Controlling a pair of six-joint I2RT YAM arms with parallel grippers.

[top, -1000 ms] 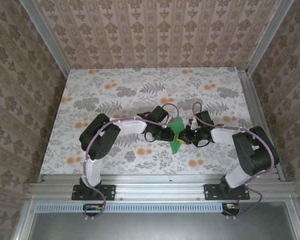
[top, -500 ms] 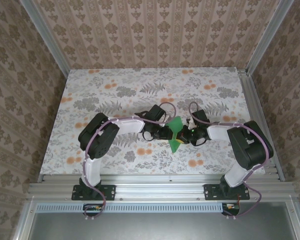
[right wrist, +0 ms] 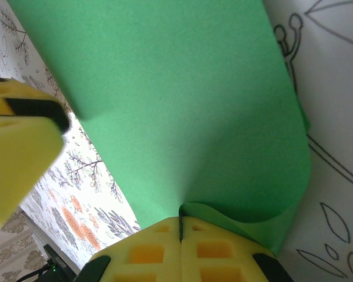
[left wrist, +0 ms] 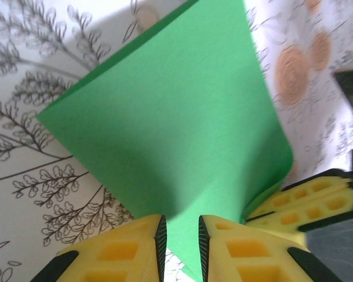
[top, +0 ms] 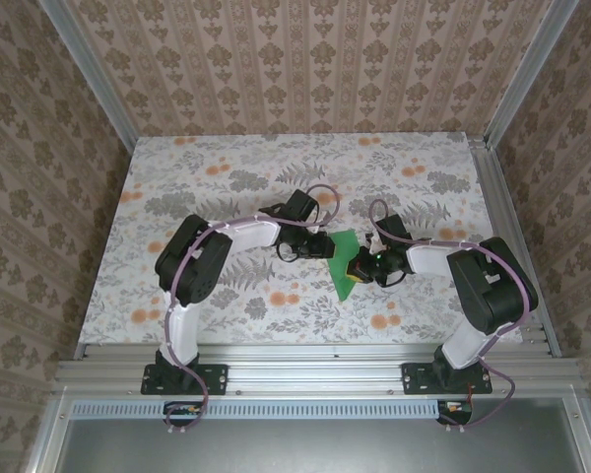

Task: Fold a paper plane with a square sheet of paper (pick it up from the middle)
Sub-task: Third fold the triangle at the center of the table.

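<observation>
Fingertips of the right gripper (right wrist: 180, 228) meet with no gap, clamped on the near edge of the square sheet of paper (right wrist: 176, 106). The bright-green sheet bulges into a soft curl just beside the pinch and fans out ahead of those jaws. On the opposite side, the left gripper (left wrist: 179, 235) faces the same sheet. Its yellow fingers (left wrist: 120, 252) stand a narrow slot apart with green showing through the slot. The sheet spreads forward from them and casts a shadow on the floral tabletop (left wrist: 23, 147). Just right of the left jaws, a yellow finger of the right gripper touches the sheet's curled edge. Seen from above, the sheet sits between the two grippers.
</observation>
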